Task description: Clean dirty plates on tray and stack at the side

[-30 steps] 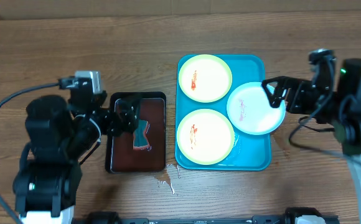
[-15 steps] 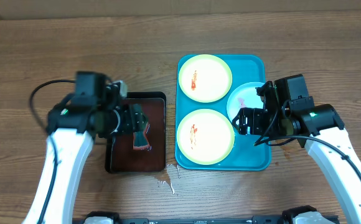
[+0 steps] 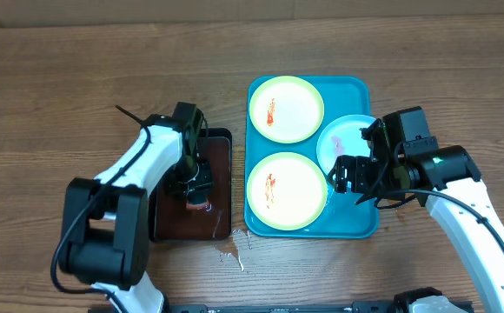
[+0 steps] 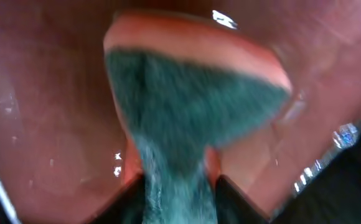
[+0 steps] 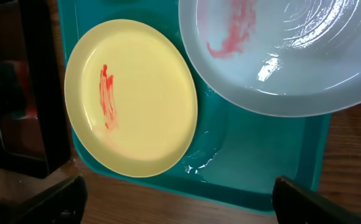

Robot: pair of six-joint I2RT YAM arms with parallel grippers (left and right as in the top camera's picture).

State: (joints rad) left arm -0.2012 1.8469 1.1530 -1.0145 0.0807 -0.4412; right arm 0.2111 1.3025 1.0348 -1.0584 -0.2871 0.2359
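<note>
Three plates lie on the teal tray point(image 3: 356, 224): a yellow-green plate point(image 3: 286, 109) at the far end, a second yellow-green plate point(image 3: 286, 190) nearer, both with red smears, and a blue-white plate point(image 3: 343, 143) with a red smear, partly under my right arm. My right gripper point(image 3: 349, 174) hangs open over the tray between the near yellow-green plate point(image 5: 131, 93) and the blue-white plate point(image 5: 292, 56), holding nothing. My left gripper point(image 3: 195, 181) is down in the dark brown tray point(image 3: 217, 217), shut on a sponge point(image 4: 187, 106) with a teal scrub face and an orange base, pinched narrow between the fingers.
The brown tray sits just left of the teal tray, their rims almost touching. A small wet patch point(image 3: 230, 254) marks the wood in front of the gap between them. Water glistens on the teal tray's floor point(image 5: 255, 155). Bare wooden table surrounds both trays.
My left arm has reached out over the brown tray, and its jaws have closed on the sponge. My right arm came in over the teal tray, then shifted only slightly.
</note>
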